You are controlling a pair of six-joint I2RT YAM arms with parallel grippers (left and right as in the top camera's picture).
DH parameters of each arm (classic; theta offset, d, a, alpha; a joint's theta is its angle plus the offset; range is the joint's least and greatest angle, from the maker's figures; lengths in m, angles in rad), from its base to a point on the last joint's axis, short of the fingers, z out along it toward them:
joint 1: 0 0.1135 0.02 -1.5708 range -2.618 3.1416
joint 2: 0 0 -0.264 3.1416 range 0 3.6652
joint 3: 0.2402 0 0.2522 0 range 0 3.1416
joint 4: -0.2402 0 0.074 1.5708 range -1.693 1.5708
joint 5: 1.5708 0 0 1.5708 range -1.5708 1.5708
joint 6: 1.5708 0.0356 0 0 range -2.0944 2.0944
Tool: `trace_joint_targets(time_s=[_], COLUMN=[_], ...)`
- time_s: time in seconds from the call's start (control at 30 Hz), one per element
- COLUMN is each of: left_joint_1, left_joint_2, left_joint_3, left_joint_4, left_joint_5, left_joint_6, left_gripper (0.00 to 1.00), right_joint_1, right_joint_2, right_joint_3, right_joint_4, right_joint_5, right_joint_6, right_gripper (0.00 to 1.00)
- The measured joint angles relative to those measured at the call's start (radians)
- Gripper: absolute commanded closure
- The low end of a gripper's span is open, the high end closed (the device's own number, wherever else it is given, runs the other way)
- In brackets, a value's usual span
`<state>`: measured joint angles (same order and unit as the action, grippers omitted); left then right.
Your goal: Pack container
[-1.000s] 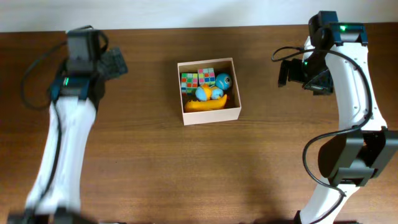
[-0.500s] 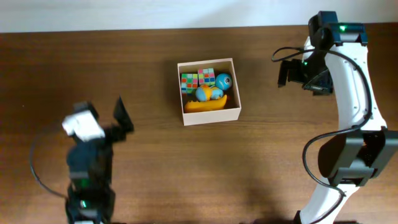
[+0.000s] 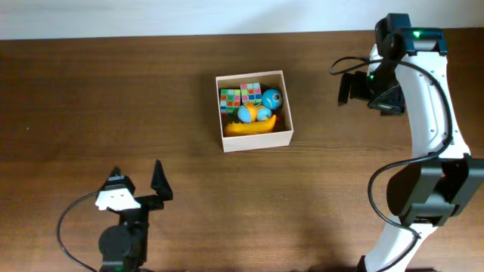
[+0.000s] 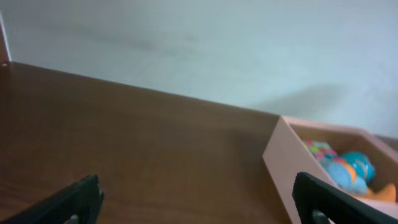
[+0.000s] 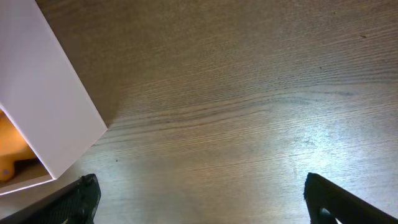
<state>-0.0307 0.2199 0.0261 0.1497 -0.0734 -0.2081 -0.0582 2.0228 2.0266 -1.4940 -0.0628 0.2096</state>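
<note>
Down front, left hand [image 3: 137, 181] pulled back from container [image 3: 258, 139], wide, right hand [image 3: 346, 88] unmoved, wide

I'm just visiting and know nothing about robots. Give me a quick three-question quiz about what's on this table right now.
1. True or false: the container is empty.
2. The left gripper and right gripper are: A) open, holding nothing; B) shut on toys; C) shut, empty.
3. How many multicoloured cubes lie in the container?
Key: 1 false; 2 A; 3 two.
</note>
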Motion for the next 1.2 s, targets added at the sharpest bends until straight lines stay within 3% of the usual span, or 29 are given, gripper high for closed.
trace_joint_targets(time_s=[0.3,0.63,1.2], left_joint_1=[-0.015,-0.015,-0.015], left_joint_2=[-0.126,-0.204,-0.204], left_joint_3=[-0.014,-0.014,-0.014], left_joint_4=[-0.226,-0.226,-0.227], left_joint_5=[0.008,0.015,0.018], left_joint_6=[0.093,0.159,0.163], left_gripper=[0.01,0.01,0.01], right_joint_1=[0.0,0.0,0.0], right_joint_2=[0.0,0.0,0.0], right_joint_3=[0.0,0.0,0.0], right_joint_4=[0.0,0.0,0.0], right_joint_5=[0.0,0.0,0.0], right_joint_6=[0.0,0.0,0.0], right_gripper=[0.01,0.01,0.01])
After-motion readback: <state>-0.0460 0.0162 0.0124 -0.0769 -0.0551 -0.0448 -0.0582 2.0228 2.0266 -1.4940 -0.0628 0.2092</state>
